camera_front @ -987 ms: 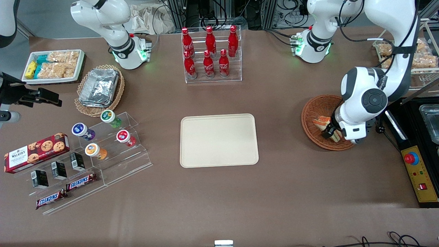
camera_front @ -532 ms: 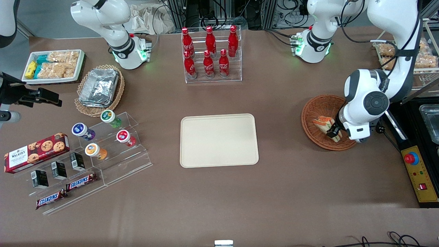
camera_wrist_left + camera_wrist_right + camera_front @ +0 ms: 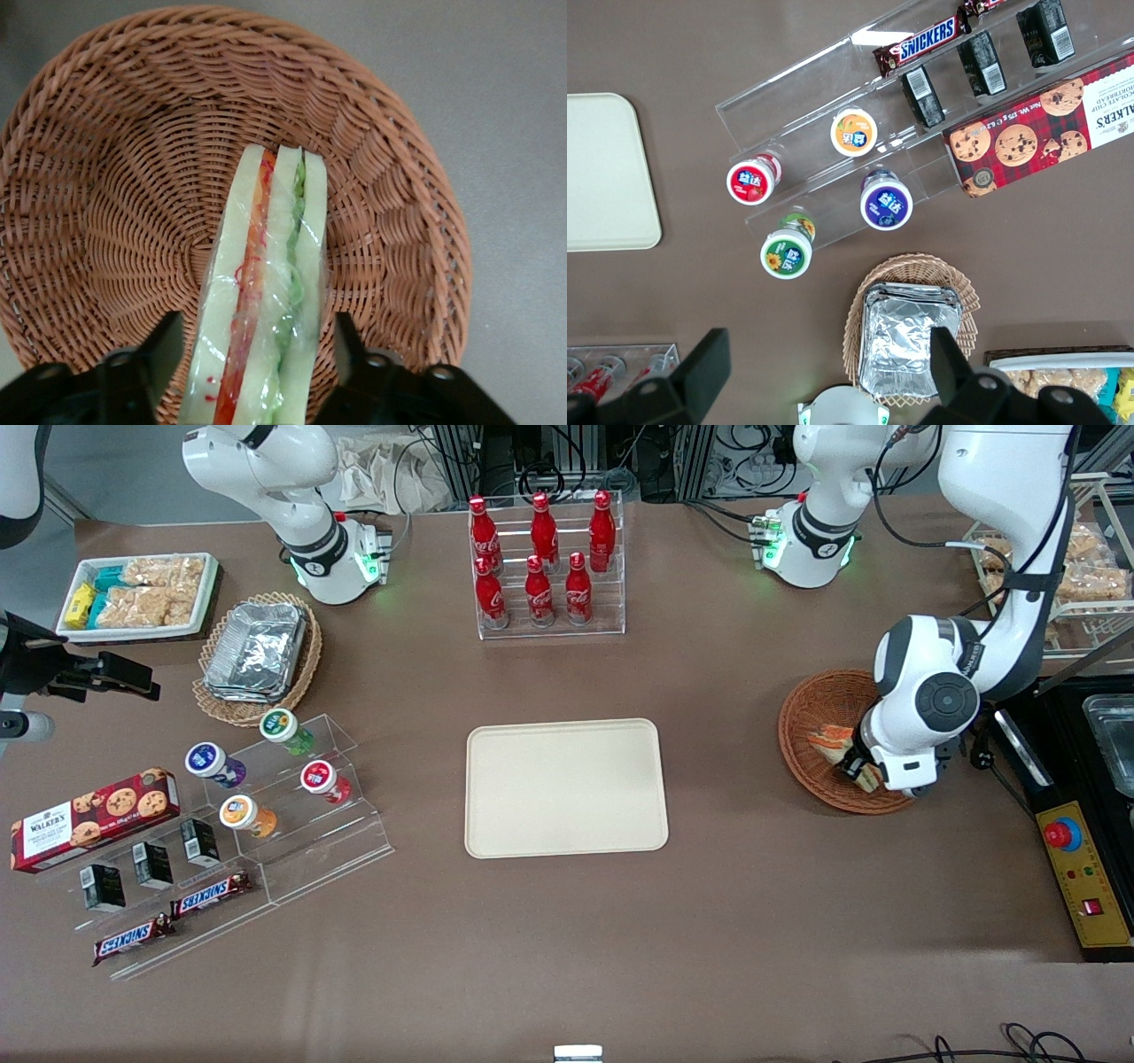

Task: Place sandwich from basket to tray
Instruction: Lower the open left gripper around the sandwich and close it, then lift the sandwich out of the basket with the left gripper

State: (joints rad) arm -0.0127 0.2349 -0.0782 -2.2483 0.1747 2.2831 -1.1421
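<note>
The sandwich (image 3: 831,739), a clear-wrapped wedge of white bread with red and green layers, lies in the reddish-brown wicker basket (image 3: 811,701) toward the working arm's end of the table. My left gripper (image 3: 857,767) is low over the basket. In the left wrist view the gripper (image 3: 257,326) is open, one finger on each side of the sandwich (image 3: 270,257), with a thin gap at each side. The basket's woven wall (image 3: 115,177) surrounds them. The beige tray (image 3: 567,788) sits bare at the table's middle, well apart from the basket.
A clear rack of red cola bottles (image 3: 542,567) stands farther from the front camera than the tray. A yellow control box with a red button (image 3: 1079,868) lies beside the basket. An acrylic stand with cups (image 3: 266,779) and a tan basket of foil containers (image 3: 257,651) are toward the parked arm's end.
The left arm's wrist moved down toward the sandwich. The gripper stayed over the basket at the sandwich, which has not shifted.
</note>
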